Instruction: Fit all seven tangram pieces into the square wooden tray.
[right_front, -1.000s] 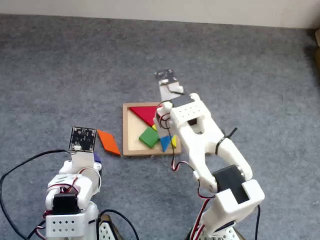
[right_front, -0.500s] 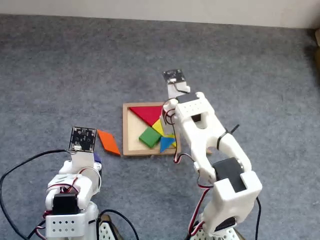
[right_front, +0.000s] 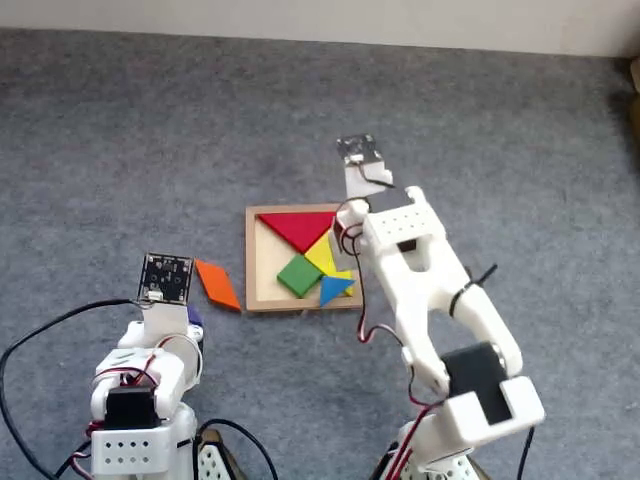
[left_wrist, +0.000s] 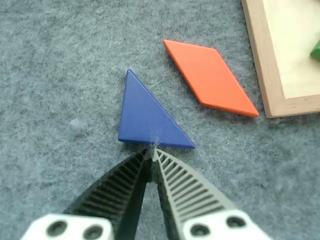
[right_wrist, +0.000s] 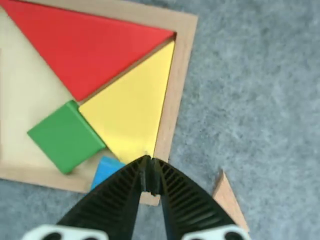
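Note:
The square wooden tray (right_front: 254, 262) holds a red triangle (right_front: 296, 228), a yellow triangle (right_front: 325, 257), a green square (right_front: 298, 275) and a light blue triangle (right_front: 335, 289) by its near rim. My right gripper (right_wrist: 149, 161) is shut and empty, its tips over the tray's rim (right_wrist: 176, 75) beside the yellow triangle (right_wrist: 132, 110). A tan triangle (right_wrist: 229, 200) lies on the carpet just outside that rim. My left gripper (left_wrist: 151, 150) is shut, its tips at the edge of a dark blue triangle (left_wrist: 147, 117) on the carpet. An orange parallelogram (left_wrist: 210, 77) lies between that triangle and the tray (left_wrist: 262, 60).
Grey carpet surrounds the tray on all sides. The right arm (right_front: 410, 240) stretches over the tray's right edge and the carpet beside it. The left arm (right_front: 150, 370) stands at the near left, with the orange parallelogram (right_front: 218, 284) just ahead of it.
The right arm has swung to the right and slightly farther away, uncovering the yellow and light blue pieces. The left arm has kept still.

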